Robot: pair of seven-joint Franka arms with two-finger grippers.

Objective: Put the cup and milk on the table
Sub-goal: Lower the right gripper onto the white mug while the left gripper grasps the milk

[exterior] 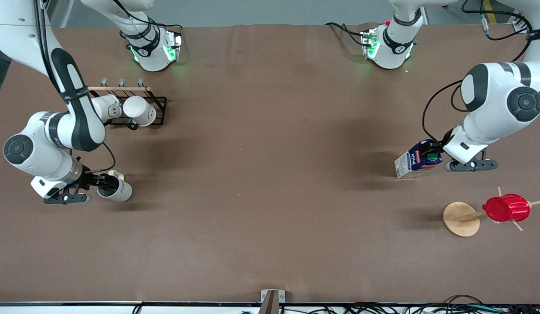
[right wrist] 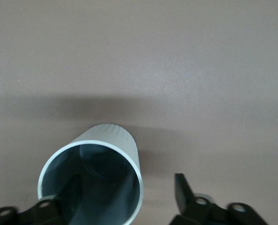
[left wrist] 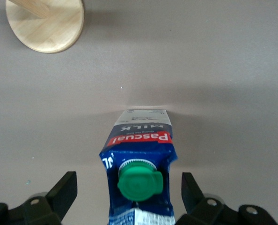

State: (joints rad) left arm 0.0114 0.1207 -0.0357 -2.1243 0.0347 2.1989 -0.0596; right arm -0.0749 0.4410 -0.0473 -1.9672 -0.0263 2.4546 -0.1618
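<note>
The milk (exterior: 417, 162), a dark blue carton with a green cap and red label, stands on the brown table (exterior: 270, 196) toward the left arm's end. My left gripper (exterior: 435, 155) is open around its top. In the left wrist view the carton (left wrist: 140, 154) sits between the gripper's (left wrist: 128, 191) fingers with a gap on each side. The off-white cup (exterior: 117, 188) stands toward the right arm's end. My right gripper (exterior: 102, 183) is open at its rim. In the right wrist view one finger is inside the cup (right wrist: 106, 140) and the other finger (right wrist: 182, 187) is outside, clear of the wall.
A black rack (exterior: 158, 104) with a wooden rail holds two white mugs (exterior: 139, 111), farther from the camera than the cup. A wooden peg stand (exterior: 460, 219) carries a red ribbed cup (exterior: 506, 208), nearer the camera than the milk. Its round base (left wrist: 45, 23) shows in the left wrist view.
</note>
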